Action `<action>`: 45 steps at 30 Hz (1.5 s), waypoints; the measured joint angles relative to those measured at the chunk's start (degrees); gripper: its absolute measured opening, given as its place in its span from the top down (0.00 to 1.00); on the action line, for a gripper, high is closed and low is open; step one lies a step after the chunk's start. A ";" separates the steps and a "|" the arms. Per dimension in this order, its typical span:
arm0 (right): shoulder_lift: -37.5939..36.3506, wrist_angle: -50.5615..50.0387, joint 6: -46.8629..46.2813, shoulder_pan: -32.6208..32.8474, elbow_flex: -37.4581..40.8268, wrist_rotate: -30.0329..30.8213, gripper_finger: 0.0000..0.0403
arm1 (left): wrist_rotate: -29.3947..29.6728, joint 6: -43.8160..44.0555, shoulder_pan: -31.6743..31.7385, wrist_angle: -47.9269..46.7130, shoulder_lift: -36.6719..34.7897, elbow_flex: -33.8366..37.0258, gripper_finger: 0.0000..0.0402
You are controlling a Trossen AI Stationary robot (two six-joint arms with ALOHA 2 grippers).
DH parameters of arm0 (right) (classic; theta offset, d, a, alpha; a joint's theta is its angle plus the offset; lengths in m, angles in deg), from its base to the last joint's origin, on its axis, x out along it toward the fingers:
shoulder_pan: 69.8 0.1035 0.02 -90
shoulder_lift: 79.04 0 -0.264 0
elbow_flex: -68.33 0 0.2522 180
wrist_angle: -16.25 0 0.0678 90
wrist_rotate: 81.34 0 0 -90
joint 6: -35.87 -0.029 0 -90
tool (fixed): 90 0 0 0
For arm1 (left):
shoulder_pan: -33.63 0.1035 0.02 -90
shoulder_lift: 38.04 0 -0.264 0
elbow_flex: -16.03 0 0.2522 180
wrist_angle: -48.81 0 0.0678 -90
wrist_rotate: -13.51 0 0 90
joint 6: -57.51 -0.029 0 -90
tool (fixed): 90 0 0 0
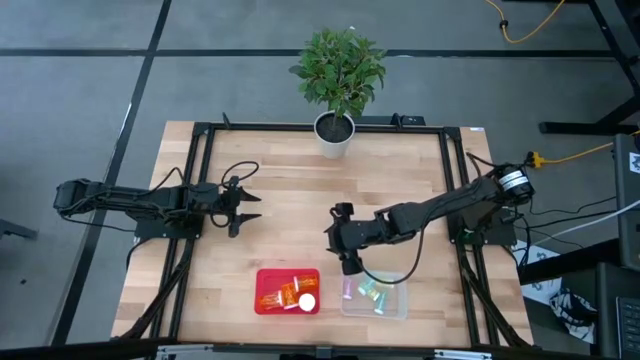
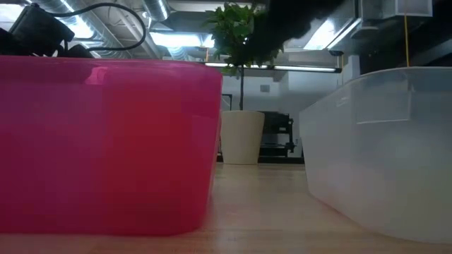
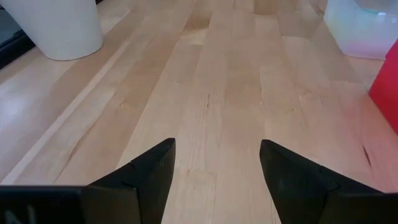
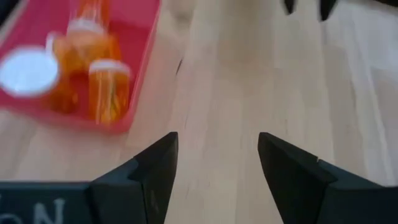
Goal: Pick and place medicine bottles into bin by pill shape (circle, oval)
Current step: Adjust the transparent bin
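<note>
The left end effector (image 1: 250, 207) hovers over the pale wooden worktop (image 1: 290, 180), fingers spread wide and empty. Nearer the front edge, translucent orange medicine bottles with white caps (image 1: 285, 297) lie in the shallow red plastic bin (image 1: 262, 278). The right end effector (image 1: 338, 240) hangs between the bins, fingers apart, empty. Pastel bottles (image 1: 375, 293) lie in the clear plastic bin (image 1: 402, 310).

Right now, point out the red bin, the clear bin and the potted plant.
red bin (image 1: 264, 276), high view, on its bare upper-left floor.
clear bin (image 1: 398, 310), high view, on its lower right rim.
potted plant (image 1: 334, 132), high view, on its white pot.
</note>
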 joint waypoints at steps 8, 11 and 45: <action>-0.69 -0.64 0.54 -0.20 -3.91 -3.79 0.44 | 0.00 -0.01 0.00 -0.01 0.00 0.00 0.43; -3.30 -2.25 1.34 -0.38 -3.97 -6.58 0.44 | 0.00 -0.01 0.01 -0.01 0.00 0.00 0.43; -15.15 -22.05 1.98 -1.56 -3.79 -19.73 0.44 | 0.00 -0.03 0.00 -0.02 -0.01 0.00 0.43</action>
